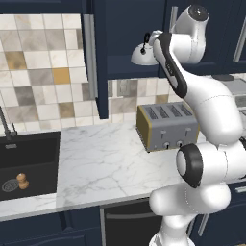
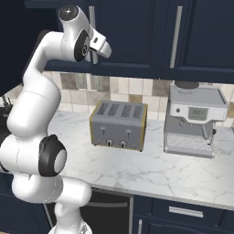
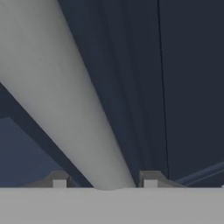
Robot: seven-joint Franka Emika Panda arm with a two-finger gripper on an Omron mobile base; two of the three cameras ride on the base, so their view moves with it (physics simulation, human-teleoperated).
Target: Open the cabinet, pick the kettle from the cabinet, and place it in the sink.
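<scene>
Left base view: one cabinet (image 1: pixel 102 57) door stands swung open, edge-on, with its silver bar handle (image 1: pixel 89 48) facing the camera. Behind it the kettle (image 1: pixel 144 54) sits on the cabinet shelf, partly hidden by the arm's forearm. The sink (image 1: pixel 33 166) lies at the left end of the marble worktop (image 1: pixel 105 163), with a small brown item near its drain. The toaster (image 1: pixel 167 126) stands on the worktop below the kettle.

Right base view: the kettle is not seen, and only the sink's edge and tap show at the far left. The hand (image 2: pixel 97 54) is raised at a cabinet door handle, in front of the closed navy doors. A coffee machine (image 2: pixel 194 119) stands right of the toaster.

Hand view: a thick silver bar runs diagonally and passes between the two fingertips (image 3: pixel 150 178), against navy panel. The fingers sit either side of the bar, partly closed around it; actual contact cannot be told.

Kettle versus hand: the kettle rests inside the cabinet on the shelf, apart from the hand, which is at the handle bar and not at the kettle.
</scene>
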